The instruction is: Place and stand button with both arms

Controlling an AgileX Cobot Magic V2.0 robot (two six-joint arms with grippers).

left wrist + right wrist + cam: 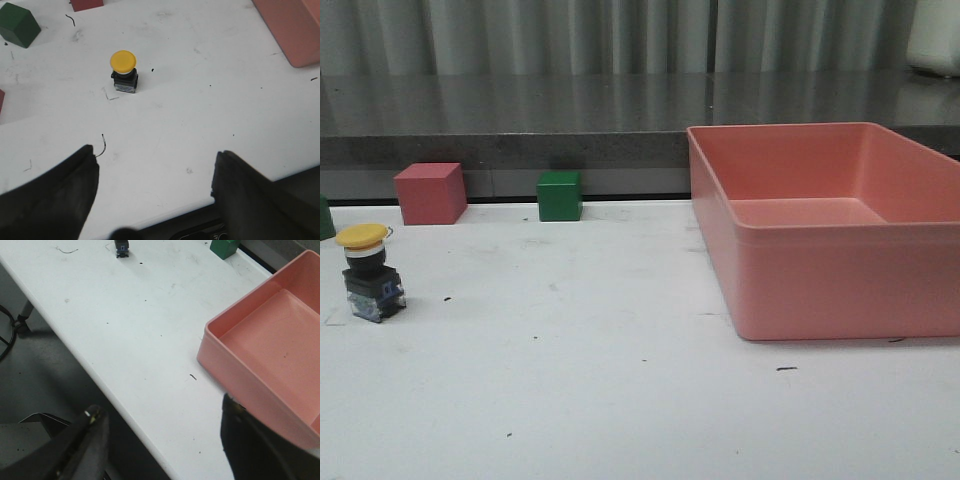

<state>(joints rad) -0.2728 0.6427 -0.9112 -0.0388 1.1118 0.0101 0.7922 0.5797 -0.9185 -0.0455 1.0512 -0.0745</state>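
Note:
The button stands upright at the far left of the white table, yellow cap on top, dark base with blue bits below. In the left wrist view the button is well ahead of my left gripper, which is open with only bare table between its fingers. My right gripper is open too, hanging over the table's front edge beside the pink bin; just the button's base shows far off in that view. Neither arm shows in the front view.
A large pink bin fills the right side of the table. A red cube and a green cube sit along the back edge. Another green cube lies near the button. A dark ledge runs behind the table.

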